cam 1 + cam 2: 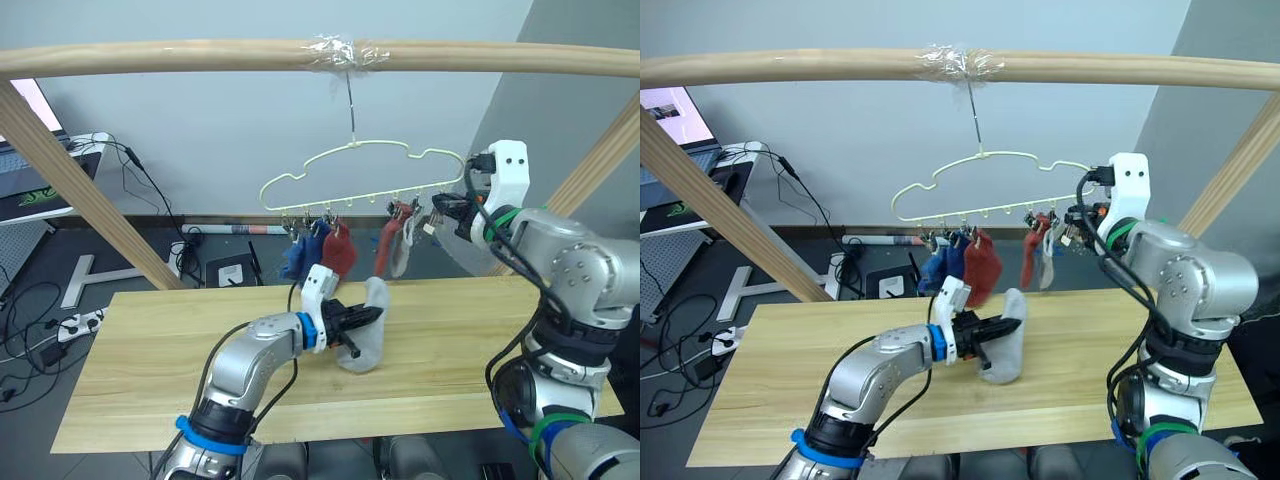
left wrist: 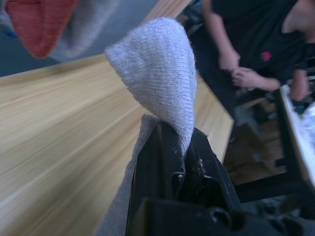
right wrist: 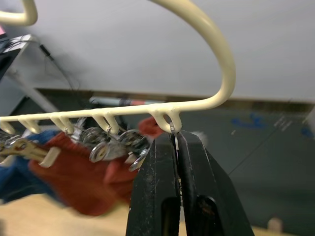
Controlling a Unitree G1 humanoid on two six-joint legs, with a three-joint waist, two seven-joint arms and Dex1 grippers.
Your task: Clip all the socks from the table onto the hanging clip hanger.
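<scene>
Grey sock [image 1: 368, 330] is pinched between the black fingers of the left gripper [image 1: 362, 322], lifted just above the table [image 1: 150, 370] and below the clip hanger [image 1: 362, 172], where blue, red and one grey sock already hang. Right gripper [image 3: 176, 147] is pressed together on the clip at the hanger's right end. Risk, in my judgement: the hanger swings freely, so that clip may slip before the sock reaches it.
</scene>
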